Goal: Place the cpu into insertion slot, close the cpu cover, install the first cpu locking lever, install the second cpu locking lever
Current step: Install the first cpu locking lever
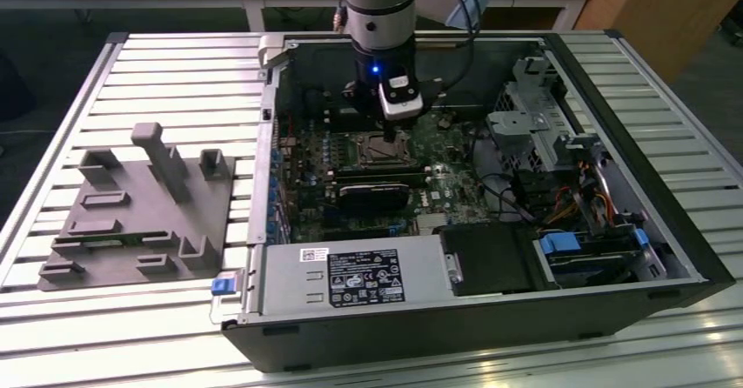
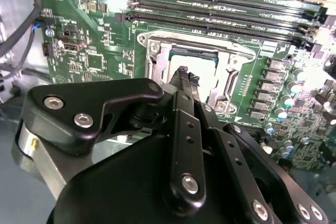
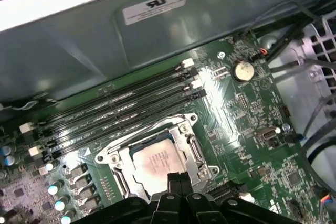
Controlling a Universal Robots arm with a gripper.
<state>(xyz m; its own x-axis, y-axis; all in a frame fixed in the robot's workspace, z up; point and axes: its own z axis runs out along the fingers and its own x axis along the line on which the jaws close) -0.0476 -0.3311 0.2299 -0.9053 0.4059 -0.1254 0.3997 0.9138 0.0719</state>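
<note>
The cpu (image 3: 155, 162) lies flat in the insertion slot (image 1: 384, 151) on the green motherboard, its tan-metallic face showing in both wrist views (image 2: 195, 59). The silvery cpu cover (image 3: 185, 136) lies down around it as a frame, also seen as the cpu cover (image 2: 157, 51) in the second wrist view. My gripper (image 3: 179, 180) hovers just above the socket's edge, its fingertips (image 2: 182, 72) pressed together and shut with nothing seen between them. The gripper (image 1: 392, 131) hangs straight down from the arm. How the locking levers stand I cannot tell.
Long black memory slots (image 3: 121, 111) run beside the socket. A black graphics card (image 1: 371, 198) sits just in front of it, with the power supply (image 1: 348, 277) and drive bays (image 1: 580, 249) nearer the case front. A grey fixture tray (image 1: 139, 205) rests at the exterior view's left. Cables (image 3: 310, 129) crowd one side.
</note>
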